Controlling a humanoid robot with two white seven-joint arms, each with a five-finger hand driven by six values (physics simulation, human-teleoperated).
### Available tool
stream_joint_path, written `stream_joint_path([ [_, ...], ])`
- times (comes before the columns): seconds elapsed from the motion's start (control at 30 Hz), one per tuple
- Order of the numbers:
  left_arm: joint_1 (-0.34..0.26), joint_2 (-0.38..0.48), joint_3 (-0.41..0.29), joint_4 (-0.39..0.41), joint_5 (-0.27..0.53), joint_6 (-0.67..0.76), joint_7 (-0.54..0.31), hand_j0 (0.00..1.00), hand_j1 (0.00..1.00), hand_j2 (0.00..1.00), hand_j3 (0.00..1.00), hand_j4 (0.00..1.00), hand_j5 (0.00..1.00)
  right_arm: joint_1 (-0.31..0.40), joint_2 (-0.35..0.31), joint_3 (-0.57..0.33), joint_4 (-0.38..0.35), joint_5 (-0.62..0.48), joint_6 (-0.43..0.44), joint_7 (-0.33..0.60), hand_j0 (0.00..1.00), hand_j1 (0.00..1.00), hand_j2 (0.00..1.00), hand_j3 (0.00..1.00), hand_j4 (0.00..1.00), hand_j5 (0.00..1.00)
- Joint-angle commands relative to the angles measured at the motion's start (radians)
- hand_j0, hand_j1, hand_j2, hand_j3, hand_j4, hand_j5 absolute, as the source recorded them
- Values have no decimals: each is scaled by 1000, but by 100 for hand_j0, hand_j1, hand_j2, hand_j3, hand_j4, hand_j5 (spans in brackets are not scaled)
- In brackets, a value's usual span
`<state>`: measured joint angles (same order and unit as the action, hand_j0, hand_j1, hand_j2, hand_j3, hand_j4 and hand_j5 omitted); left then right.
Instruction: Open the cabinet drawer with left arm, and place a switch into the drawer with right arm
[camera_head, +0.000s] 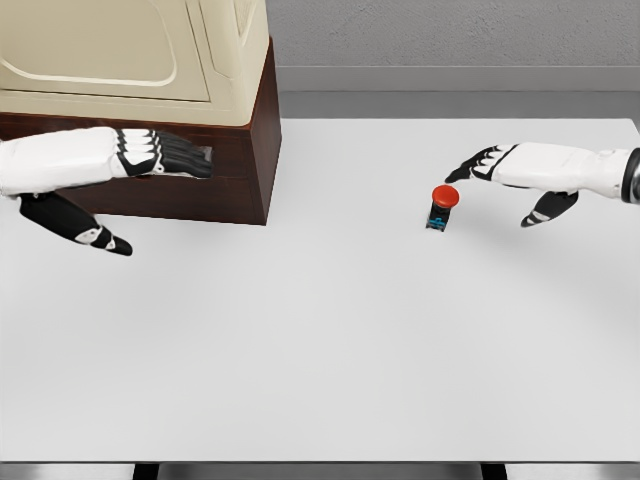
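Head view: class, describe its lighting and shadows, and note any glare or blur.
Head view: light is even and soft; no glare on the white table; the switch casts barely any shadow; the cabinet shades the table only faintly at its base; edges look slightly soft, as in a simulator's render; nothing is out of focus.

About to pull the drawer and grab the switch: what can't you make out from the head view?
- Drawer handle: hidden behind the left hand's fingers; grip unconfirmed.
- Cabinet: top and left side cut off by the picture's edges.
- Switch: too small for detail below its red cap.
- Right hand: contact with the switch unclear.
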<state>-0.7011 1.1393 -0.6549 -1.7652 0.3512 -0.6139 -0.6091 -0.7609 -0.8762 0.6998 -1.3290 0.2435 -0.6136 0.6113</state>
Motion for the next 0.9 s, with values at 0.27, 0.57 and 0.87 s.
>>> stream_joint_path([
  [0.27, -271, 7, -327, 0, -60, 3, -2, 100, 100, 100, 100, 100, 100, -20, 2, -3, 53, -6, 3, 0, 100, 100, 100, 100, 100, 100],
  [0.57, -426, 157, -448, 0, 32, 3, -2, 100, 100, 100, 100, 100, 100, -49, 60, 13, 109, -4, 3, 0, 100, 100, 100, 100, 100, 100],
  [0.87, -431, 163, -440, 1, 77, 3, -2, 100, 100, 100, 100, 100, 100, -77, 144, 41, 149, -4, 28, 0, 100, 100, 100, 100, 100, 100],
])
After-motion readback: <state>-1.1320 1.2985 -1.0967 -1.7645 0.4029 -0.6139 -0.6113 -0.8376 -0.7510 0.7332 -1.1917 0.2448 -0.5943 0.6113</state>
